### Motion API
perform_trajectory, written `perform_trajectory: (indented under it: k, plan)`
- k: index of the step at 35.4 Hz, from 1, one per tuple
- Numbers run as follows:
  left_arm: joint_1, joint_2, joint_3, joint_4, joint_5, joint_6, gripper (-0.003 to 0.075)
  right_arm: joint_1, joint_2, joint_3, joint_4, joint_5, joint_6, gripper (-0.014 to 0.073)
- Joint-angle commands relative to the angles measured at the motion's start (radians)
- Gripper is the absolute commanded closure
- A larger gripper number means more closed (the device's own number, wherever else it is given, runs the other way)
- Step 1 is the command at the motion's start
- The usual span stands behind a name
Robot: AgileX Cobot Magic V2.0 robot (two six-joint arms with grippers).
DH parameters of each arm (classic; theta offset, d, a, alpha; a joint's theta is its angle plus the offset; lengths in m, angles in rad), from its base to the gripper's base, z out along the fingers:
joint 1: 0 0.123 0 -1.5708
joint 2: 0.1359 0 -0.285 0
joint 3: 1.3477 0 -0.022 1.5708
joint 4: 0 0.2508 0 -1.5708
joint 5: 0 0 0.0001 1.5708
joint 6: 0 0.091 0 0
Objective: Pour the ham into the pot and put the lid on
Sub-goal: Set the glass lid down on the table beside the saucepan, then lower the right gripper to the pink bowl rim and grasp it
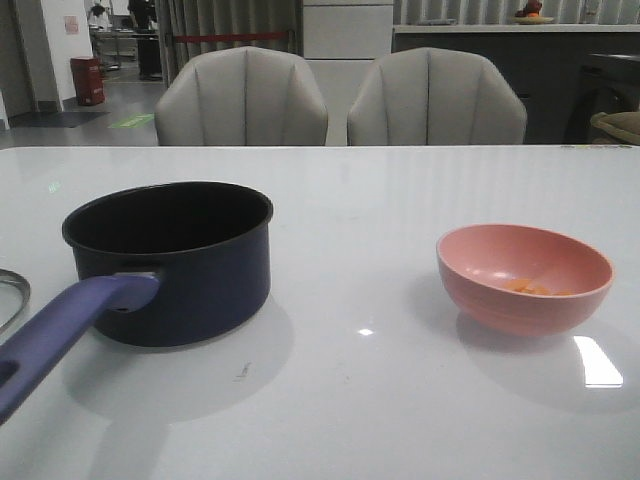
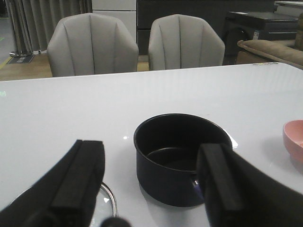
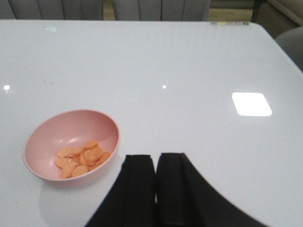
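Glossy white desk [image 1: 400,200] carrying matte navy saucepan [image 1: 185,265], orange ham slices [image 3: 81,157] lying in smooth pink bowl [image 3: 66,127], glass lid [image 1: 10,295] showing only its rim, left end effector [image 2: 151,189] gaping, right end effector [image 3: 156,189] moving nearly closed, empty.

No readable text, label, brand or number shows in any view.

The bench [image 1: 380,400] is viewed low from its near edge; pot [image 1: 190,265] and bowl [image 1: 525,275] are shared with the wrist views.
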Motion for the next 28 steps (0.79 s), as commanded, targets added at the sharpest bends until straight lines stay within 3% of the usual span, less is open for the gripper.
perform_trajectory:
  k: [1,6,14,28]
  plan:
    - [-0.006,0.011,-0.026,-0.013,-0.087,0.0,0.0264,-0.006,0.066,-0.041,0.004,-0.091,-0.003,0.0445]
    - [-0.006,0.011,-0.026,-0.013,-0.087,0.0,0.0264,-0.006,0.187,-0.092,0.007,-0.058,-0.003,0.0423]
    - [-0.006,0.011,-0.026,-0.013,-0.078,0.0,0.0264,-0.005,0.493,-0.291,0.091,0.041,-0.003,0.0157]
    - [-0.006,0.011,-0.026,-0.013,-0.078,0.0,0.0264,0.045,1.108,-0.677,0.297,0.233,-0.148,0.0153]
